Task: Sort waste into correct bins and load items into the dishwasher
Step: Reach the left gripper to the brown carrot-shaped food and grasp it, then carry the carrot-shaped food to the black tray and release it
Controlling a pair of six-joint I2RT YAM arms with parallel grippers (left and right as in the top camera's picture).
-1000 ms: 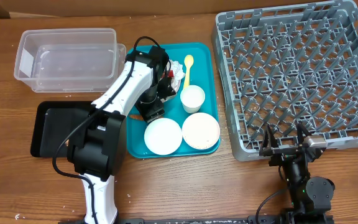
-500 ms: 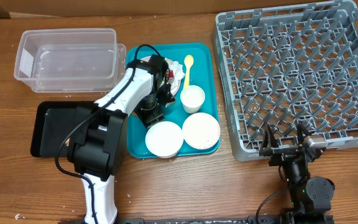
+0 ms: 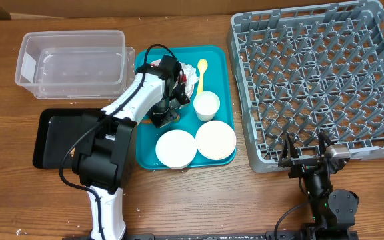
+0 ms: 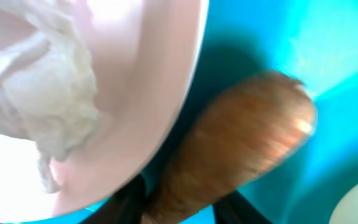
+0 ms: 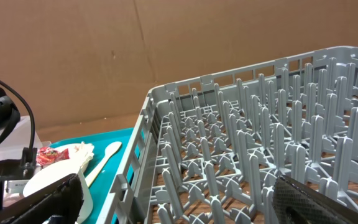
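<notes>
In the left wrist view a brown food chunk (image 4: 241, 143) lies on the teal tray (image 4: 334, 43) beside the round white plate (image 4: 160, 81), which holds a crumpled napkin (image 4: 42, 93). My left gripper (image 4: 179, 208) has its black fingers pressed on both sides of the chunk. Overhead, that gripper (image 3: 172, 100) is low over the tray's left part, near the yellow spoon (image 3: 201, 73), white cup (image 3: 207, 105) and two bowls (image 3: 175, 148) (image 3: 215, 140). My right gripper (image 3: 305, 150) stands open at the front edge of the grey dish rack (image 3: 319, 80), holding nothing.
A clear tub (image 3: 72, 33) stands at the back left, and a black tray (image 3: 55, 137) lies in front of it. The red-and-white wrapper (image 5: 51, 154) shows at the plate in the right wrist view. The left arm crosses above the black tray and the teal tray's edge.
My left gripper has shifted slightly toward the back of the teal tray and closed its fingers in on the brown chunk. The right arm has not moved.
</notes>
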